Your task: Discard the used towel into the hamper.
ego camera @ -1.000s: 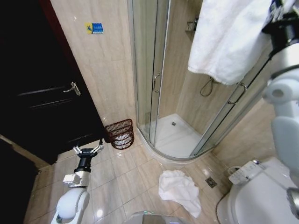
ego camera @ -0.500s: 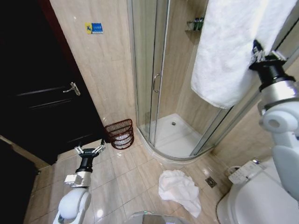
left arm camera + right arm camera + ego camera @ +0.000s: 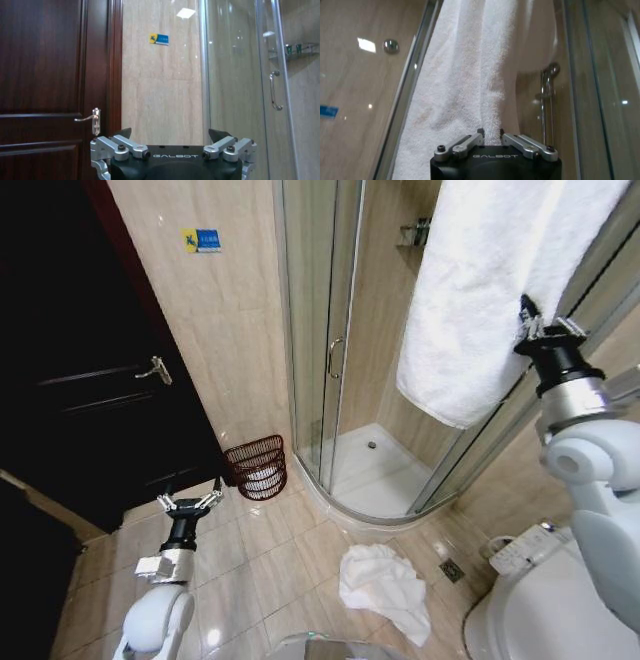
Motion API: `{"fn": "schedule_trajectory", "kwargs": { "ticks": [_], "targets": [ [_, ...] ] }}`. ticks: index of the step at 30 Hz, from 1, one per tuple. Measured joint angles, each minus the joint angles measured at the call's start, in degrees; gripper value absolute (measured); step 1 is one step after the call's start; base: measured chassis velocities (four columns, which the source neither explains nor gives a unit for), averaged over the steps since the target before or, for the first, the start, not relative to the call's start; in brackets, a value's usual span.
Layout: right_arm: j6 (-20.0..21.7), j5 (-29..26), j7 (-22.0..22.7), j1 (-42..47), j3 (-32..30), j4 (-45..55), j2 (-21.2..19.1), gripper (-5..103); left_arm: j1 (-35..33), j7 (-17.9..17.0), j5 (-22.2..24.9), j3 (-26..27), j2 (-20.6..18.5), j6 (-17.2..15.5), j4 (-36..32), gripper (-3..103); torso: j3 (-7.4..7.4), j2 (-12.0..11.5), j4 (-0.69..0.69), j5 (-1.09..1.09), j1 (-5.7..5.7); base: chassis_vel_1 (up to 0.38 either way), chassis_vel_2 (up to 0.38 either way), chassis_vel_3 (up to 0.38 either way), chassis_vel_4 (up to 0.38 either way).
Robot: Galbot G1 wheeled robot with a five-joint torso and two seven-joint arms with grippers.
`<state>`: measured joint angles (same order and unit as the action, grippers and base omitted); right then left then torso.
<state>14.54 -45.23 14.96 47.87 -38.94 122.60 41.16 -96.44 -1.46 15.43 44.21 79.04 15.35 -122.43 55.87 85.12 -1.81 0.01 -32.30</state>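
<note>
High up, a white towel (image 3: 500, 290) hanging in front of the glass shower enclosure (image 3: 340, 360), pinched at its edge between the pressed-together fingers of the right tool (image 3: 533, 330); same pinch seen close in the right wrist view, fabric (image 3: 465, 75) bunched into the tool (image 3: 490, 134). Far below and well apart, the hamper (image 3: 257, 467) on the floor tiles, tucked against the beige wall (image 3: 230, 330) just beside the shower's edge, something pale showing through its dark reddish-brown bars. Between towel and hamper, the shower door with its handle (image 3: 333, 357) and the raised white shower tray (image 3: 385, 470). On the floor (image 3: 270, 560) nearer the robot, a second white towel (image 3: 385, 585) lying crumpled, close to a small floor drain (image 3: 452, 571). Toilet (image 3: 545, 600) at lower right. Dark wooden door (image 3: 90, 380) with a metal lever handle (image 3: 157, 369) at left, a blue sign (image 3: 203, 240) on the wall above. Left tool (image 3: 189, 502) well above the floor, fingers spread wide and holding nothing, pointed toward the door and wall.
</note>
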Motion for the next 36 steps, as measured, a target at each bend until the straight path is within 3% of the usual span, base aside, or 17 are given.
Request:
{"fn": "schedule_trajectory", "kwargs": {
  "ticks": [20, 36],
  "targets": [
    [-0.92, 1.76, -0.17, 6.17, -1.33, 2.67, 0.31, 3, -0.74, -0.03, -0.58, 1.27, -0.06, 2.18, 0.36, 100, 0.0, -0.01, 0.0, -0.01, 0.0, 0.0, 0.0, 0.0, 0.0],
    [-1.69, 5.16, -0.23, 11.14, -1.86, 4.01, 4.03, 3, -0.61, -0.22, 0.01, 1.36, -0.57, 3.69, 0.89, 100, 0.0, -0.01, 0.0, -0.01, 0.0, 0.0, 0.0, 0.0, 0.0]
  ]
}}
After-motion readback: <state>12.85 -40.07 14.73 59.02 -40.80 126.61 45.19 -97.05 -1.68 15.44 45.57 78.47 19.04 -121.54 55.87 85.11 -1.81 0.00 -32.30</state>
